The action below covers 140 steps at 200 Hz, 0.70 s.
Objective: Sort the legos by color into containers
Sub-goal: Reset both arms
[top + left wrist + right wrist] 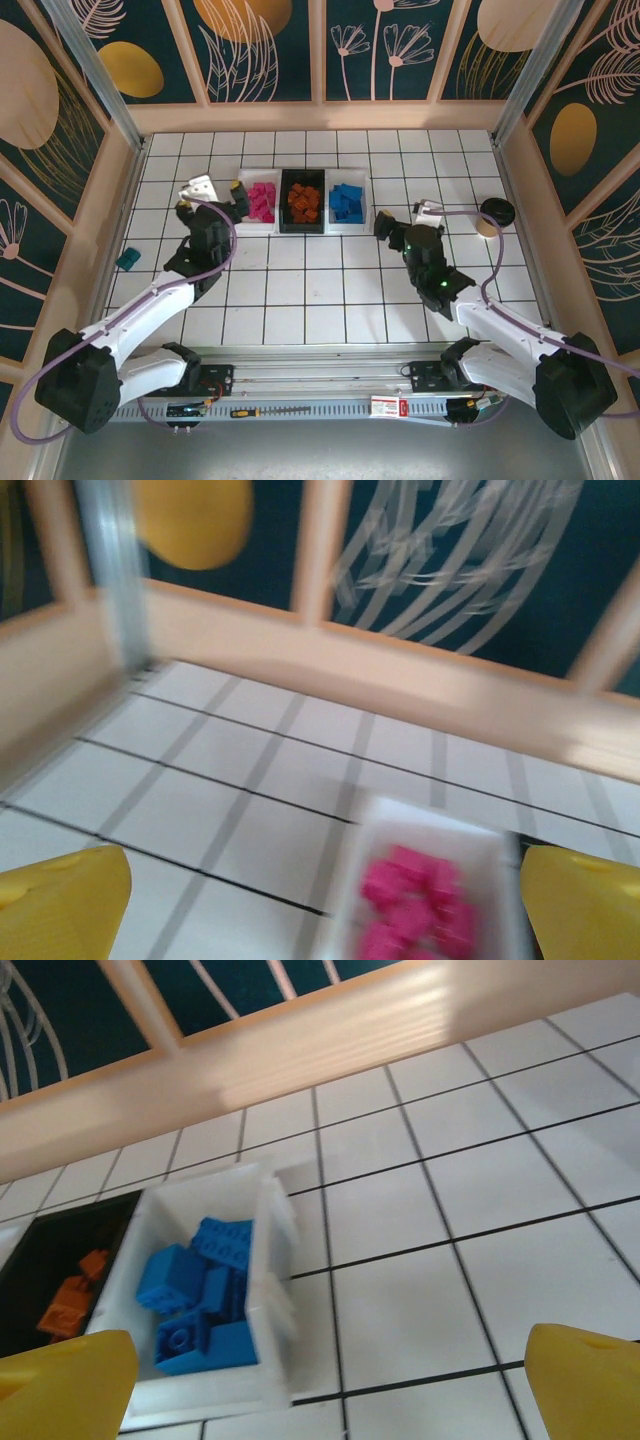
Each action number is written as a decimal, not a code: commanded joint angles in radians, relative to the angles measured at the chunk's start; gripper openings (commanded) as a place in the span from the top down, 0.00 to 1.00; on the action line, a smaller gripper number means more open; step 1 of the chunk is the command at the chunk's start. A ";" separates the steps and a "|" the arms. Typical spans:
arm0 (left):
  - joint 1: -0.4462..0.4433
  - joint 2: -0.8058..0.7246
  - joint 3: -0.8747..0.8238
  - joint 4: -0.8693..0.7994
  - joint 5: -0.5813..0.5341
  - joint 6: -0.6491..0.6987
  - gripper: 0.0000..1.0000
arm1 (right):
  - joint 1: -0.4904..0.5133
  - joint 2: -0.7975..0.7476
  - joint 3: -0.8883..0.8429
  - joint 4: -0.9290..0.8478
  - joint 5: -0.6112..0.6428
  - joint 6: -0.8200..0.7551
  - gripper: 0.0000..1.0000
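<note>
Yellow fingers (pixel 60 905) of the left gripper (pixel 320 920) are spread wide and empty near the white tray (pixel 440 825) of pink legos (pixel 415 905). The right gripper (pixel 328 1375) is equally wide and empty beside the blue legos (pixel 200 1300). Orange legos (pixel 75 1295) fill the black tray (pixel 60 1240).

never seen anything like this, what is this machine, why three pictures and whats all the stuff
Two robot arms are bolted at the near edge of a tiled table. One picture looks down from above; the other two come from a camera on each wrist. On it three trays stand in a row, holding pink bricks, orange bricks and blue bricks. A teal block and a lidded cup sit aside. The left hand and right hand are open, holding nothing.
</note>
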 commanded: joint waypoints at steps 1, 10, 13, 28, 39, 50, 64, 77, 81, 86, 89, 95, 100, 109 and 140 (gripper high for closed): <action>0.114 0.024 -0.034 0.137 -0.035 0.063 0.02 | -0.072 0.005 -0.015 0.079 -0.061 0.008 0.01; 0.150 0.037 -0.061 0.196 -0.005 0.093 0.01 | -0.097 0.005 -0.020 0.091 -0.083 0.015 0.01; 0.161 0.042 -0.071 0.217 0.001 0.107 0.02 | -0.103 0.006 -0.022 0.095 -0.092 0.016 0.01; 0.210 0.069 -0.109 0.296 0.012 0.166 0.02 | -0.123 0.000 -0.033 0.117 -0.114 0.009 0.01; 0.253 0.095 -0.127 0.319 0.025 0.189 0.01 | -0.133 -0.007 -0.042 0.129 -0.125 -0.001 0.01; 0.300 0.128 -0.144 0.330 0.058 0.191 0.01 | -0.139 -0.010 -0.049 0.136 -0.134 -0.009 0.01; 0.329 0.180 -0.164 0.359 0.081 0.187 0.01 | -0.147 -0.013 -0.056 0.143 -0.133 -0.013 0.01; 0.332 0.227 -0.186 0.408 0.128 0.191 0.01 | -0.152 -0.012 -0.064 0.150 -0.136 -0.019 0.01; 0.332 0.239 -0.196 0.430 0.141 0.186 0.02 | -0.153 -0.012 -0.065 0.154 -0.136 -0.020 0.01; 0.332 0.258 -0.212 0.462 0.148 0.181 0.02 | -0.156 -0.010 -0.067 0.157 -0.134 -0.022 0.01; 0.332 0.267 -0.221 0.483 0.152 0.180 0.01 | -0.157 -0.010 -0.068 0.158 -0.132 -0.021 0.01; 0.331 0.289 -0.237 0.517 0.151 0.181 0.01 | -0.161 -0.010 -0.070 0.161 -0.136 -0.027 0.01; 0.332 0.307 -0.250 0.553 0.144 0.181 0.02 | -0.163 -0.008 -0.072 0.165 -0.139 -0.031 0.01; 0.333 0.329 -0.259 0.601 0.141 0.192 0.02 | -0.167 -0.007 -0.074 0.170 -0.144 -0.042 0.01; 0.336 0.366 -0.361 0.859 0.181 0.239 0.02 | -0.176 0.006 -0.095 0.201 -0.157 -0.087 0.01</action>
